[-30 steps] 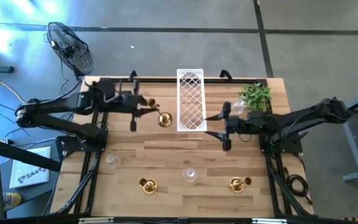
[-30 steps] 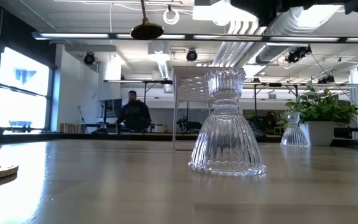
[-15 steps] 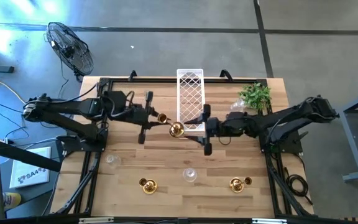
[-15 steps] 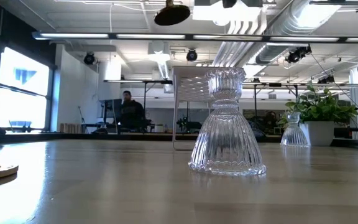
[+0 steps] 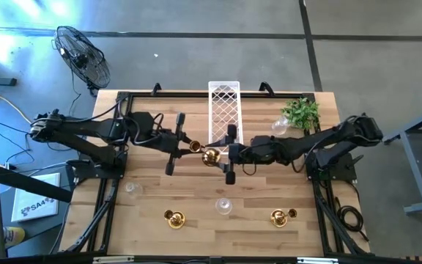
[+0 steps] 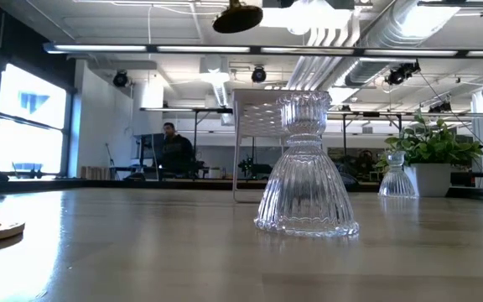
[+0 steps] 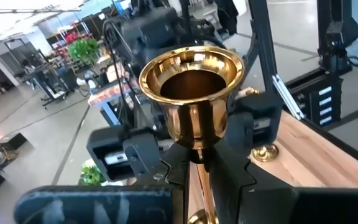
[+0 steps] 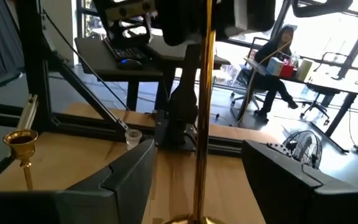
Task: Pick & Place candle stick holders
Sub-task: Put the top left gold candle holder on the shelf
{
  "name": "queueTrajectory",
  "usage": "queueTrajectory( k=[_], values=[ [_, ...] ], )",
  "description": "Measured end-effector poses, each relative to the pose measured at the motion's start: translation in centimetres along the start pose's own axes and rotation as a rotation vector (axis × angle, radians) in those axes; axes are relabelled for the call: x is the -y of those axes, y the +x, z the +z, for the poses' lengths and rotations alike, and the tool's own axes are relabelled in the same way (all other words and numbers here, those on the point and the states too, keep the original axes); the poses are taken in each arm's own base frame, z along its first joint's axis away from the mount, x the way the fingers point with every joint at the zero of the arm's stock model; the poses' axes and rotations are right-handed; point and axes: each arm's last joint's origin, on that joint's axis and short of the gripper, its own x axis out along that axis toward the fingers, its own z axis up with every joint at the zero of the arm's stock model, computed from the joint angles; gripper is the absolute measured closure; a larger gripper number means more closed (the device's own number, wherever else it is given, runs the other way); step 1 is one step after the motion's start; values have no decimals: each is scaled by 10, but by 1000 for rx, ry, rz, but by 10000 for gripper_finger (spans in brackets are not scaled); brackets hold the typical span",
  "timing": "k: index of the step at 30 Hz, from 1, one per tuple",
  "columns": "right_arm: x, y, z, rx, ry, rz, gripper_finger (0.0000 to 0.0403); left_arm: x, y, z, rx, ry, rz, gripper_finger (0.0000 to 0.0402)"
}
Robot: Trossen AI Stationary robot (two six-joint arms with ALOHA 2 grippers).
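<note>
A tall gold candle stick holder (image 5: 204, 152) with a slim stem and round base is in the air over the table's middle, tilted. Its base shows from below in the low view (image 6: 237, 17). My left gripper (image 5: 187, 145) is shut on it. My right gripper (image 5: 220, 155) is open, with one finger (image 8: 129, 177) on either side of the stem near the base (image 8: 191, 219); I see no touch. Two squat gold holders (image 5: 174, 218) (image 5: 280, 217) and a clear glass one (image 5: 223, 206) stand on their bases near the front edge. My left gripper pinches the tall holder's slim stem (image 7: 197, 163) just below the cup (image 7: 191, 74) between its two fingers. The fingers come level from the table's left and lie across the stem. The holder is lifted clear, cup uppermost, base hanging below.
A white lattice tray (image 5: 223, 117) stands at the far middle and a green plant (image 5: 301, 111) at the far right, with a glass holder (image 5: 278, 126) beside it. Another glass holder (image 5: 132, 188) stands at the left. A black frame runs along the table's edges.
My left gripper has carried the tall gold holder toward the table's right and a little nearer, keeping it lifted. My right gripper has gone toward the table's left, up to the holder, so its fingers now stand either side of the stem.
</note>
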Motion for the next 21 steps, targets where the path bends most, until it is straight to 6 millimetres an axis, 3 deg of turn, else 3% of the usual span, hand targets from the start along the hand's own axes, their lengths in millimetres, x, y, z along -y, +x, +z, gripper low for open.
queueTrajectory(
  k=[5, 15, 21],
  values=[
    [0, -1, 2, 8, 0, 10, 172, 0, 0, 0, 1, 0, 0, 371],
    [11, 1, 1, 12, 2, 16, 235, 0, 0, 0, 4, 0, 0, 371],
    [14, 2, 1, 26, 8, 76, 252, 0, 0, 1, 10, 5, 0, 371]
  ],
)
